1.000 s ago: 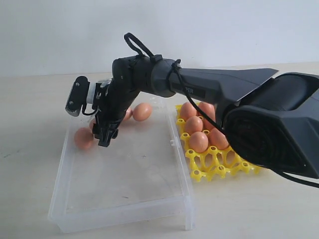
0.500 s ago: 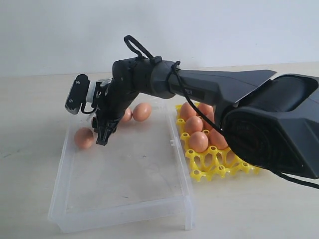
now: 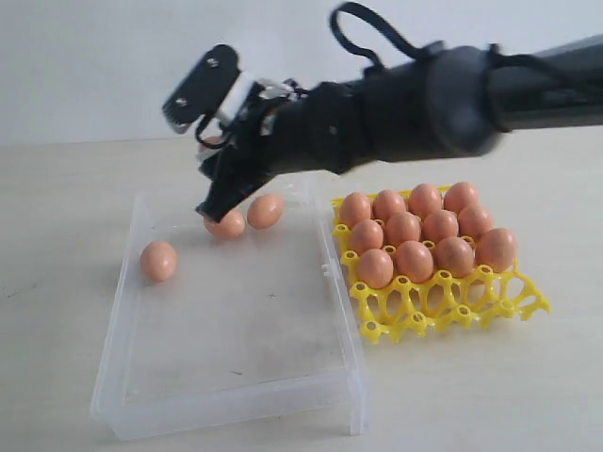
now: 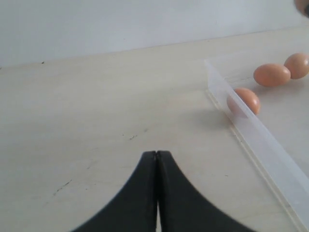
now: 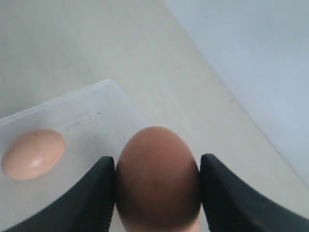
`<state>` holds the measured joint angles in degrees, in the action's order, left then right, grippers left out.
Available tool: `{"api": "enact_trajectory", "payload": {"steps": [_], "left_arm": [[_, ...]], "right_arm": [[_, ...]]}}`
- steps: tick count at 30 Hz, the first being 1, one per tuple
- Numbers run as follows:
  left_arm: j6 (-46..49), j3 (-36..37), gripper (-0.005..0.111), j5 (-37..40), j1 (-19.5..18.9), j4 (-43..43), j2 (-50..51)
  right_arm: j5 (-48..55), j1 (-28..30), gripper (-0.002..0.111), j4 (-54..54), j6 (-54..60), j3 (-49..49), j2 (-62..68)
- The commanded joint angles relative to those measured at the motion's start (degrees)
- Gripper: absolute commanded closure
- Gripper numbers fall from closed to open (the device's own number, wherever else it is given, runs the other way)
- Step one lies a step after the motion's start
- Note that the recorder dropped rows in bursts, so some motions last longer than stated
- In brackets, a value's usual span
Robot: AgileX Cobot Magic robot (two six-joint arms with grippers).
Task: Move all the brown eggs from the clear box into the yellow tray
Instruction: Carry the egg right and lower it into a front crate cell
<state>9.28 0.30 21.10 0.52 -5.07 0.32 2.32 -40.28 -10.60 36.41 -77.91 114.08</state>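
As the right end effector (image 5: 157, 162) grips it, the brown egg (image 5: 157, 181) points narrow-end tipward

Matte black arm (image 3: 424, 104) with looped black cable (image 3: 388, 29), tapered black fingers (image 5: 94, 198)

Sixteen brown eggs (image 3: 413, 259), one clear box (image 3: 236, 400) and one yellow tray (image 3: 407, 316).

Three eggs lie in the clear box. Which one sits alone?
The egg near the left wall of the clear box, in the exterior view. The other two eggs lie close together at the far end.
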Motion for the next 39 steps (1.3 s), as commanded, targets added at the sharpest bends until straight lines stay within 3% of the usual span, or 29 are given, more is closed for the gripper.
{"api": "enact_trajectory", "payload": {"steps": [1, 6, 15, 23, 30, 36, 39], "left_arm": [[-0.30, -0.30, 0.107, -0.44, 0.08, -0.21, -0.32], [-0.30, -0.30, 0.107, -0.44, 0.08, -0.21, -0.32], [-0.30, -0.30, 0.107, -0.44, 0.08, -0.21, -0.32], [-0.30, -0.30, 0.107, -0.44, 0.08, -0.21, -0.32], [-0.30, -0.30, 0.107, -0.44, 0.08, -0.21, -0.32], [-0.30, -0.30, 0.107, -0.44, 0.08, -0.21, -0.32], [-0.30, -0.30, 0.107, -0.44, 0.08, -0.21, -0.32]], "right_arm": [[-22.19, 3.22, 0.108, 0.71, -14.17, 22.24, -13.65], [-34.36, 7.95, 0.108, 6.73, -33.22, 40.87, -23.25], [-44.83, 14.73, 0.108, 20.83, -51.70, 55.74, -27.69], [-50.67, 20.11, 0.108, 28.21, -54.61, 58.78, -22.83], [-56.81, 20.10, 0.108, 31.57, -57.51, 57.91, -10.72], [-58.70, 20.10, 0.108, 31.57, -61.51, 56.80, -8.63], [-57.51, 20.10, 0.099, 32.46, -65.40, 56.34, -8.00]]}}
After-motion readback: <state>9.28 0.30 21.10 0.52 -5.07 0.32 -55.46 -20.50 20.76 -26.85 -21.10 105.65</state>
